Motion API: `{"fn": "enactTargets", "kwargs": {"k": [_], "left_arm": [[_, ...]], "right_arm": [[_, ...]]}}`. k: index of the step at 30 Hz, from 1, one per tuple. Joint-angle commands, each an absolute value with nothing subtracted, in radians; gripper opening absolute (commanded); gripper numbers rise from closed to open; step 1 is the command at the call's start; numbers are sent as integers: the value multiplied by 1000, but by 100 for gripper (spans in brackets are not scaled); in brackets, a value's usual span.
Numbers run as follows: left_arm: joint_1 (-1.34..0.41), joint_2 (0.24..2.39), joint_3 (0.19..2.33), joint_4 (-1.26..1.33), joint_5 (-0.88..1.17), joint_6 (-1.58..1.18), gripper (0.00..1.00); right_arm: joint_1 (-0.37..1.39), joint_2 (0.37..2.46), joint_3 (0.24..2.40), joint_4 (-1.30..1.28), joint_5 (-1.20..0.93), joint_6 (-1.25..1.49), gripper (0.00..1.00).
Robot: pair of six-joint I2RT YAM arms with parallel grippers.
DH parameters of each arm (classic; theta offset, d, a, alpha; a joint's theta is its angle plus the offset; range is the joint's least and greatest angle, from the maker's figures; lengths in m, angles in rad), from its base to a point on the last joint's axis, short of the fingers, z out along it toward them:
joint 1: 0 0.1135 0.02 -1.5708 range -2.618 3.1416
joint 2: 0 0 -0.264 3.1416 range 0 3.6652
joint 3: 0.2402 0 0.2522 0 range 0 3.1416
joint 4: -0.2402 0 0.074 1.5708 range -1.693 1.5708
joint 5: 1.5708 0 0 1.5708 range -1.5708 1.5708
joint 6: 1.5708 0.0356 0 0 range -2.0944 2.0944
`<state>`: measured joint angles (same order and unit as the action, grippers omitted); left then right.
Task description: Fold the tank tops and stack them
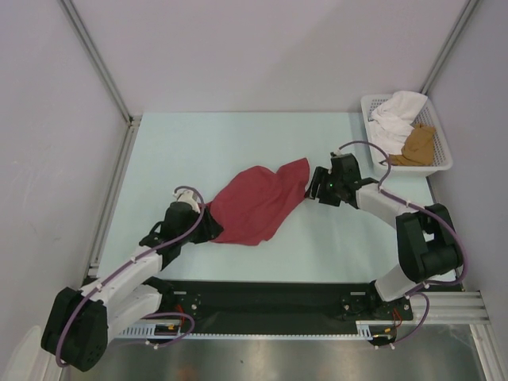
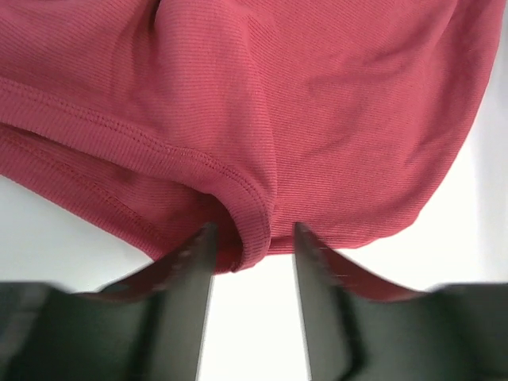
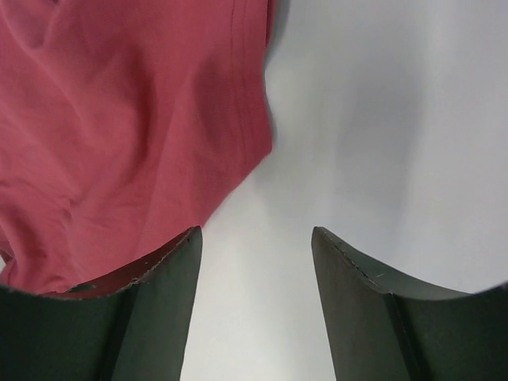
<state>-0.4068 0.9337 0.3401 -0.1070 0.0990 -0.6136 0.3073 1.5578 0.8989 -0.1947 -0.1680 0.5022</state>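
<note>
The dark red tank top (image 1: 258,202) lies crumpled in the middle of the table. At its lower-left edge sits my left gripper (image 1: 210,226). In the left wrist view this gripper (image 2: 252,230) is open, and a hemmed fold of the red tank top (image 2: 254,119) reaches between its fingertips without being pinched. My right gripper (image 1: 312,189) is at the cloth's upper-right corner. It stands open (image 3: 255,232) over bare table, with the red tank top (image 3: 119,143) just beside its left finger. The tan-brown tank top (image 1: 418,145) lies in the basket.
A white mesh basket (image 1: 446,155) stands at the back right corner and also holds a white cloth (image 1: 394,119). Grey walls and metal rails close in the pale table (image 1: 238,143) on three sides.
</note>
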Motion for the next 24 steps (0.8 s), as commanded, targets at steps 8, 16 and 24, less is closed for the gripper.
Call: {"fn": "enactTargets", "kwargs": {"k": [8,16,24], "left_arm": [[-416,918,314,-15,158,-608,0],[-356,773,457,-136,40,-620,0],[-278,749,503,-139,78,-627,0]], "right_arm": [[436,1594,862,-97,-130,549,65],[449,1750,985,-101,-98,545,54],[449,1781,1057,-175,-46,492,0]]}}
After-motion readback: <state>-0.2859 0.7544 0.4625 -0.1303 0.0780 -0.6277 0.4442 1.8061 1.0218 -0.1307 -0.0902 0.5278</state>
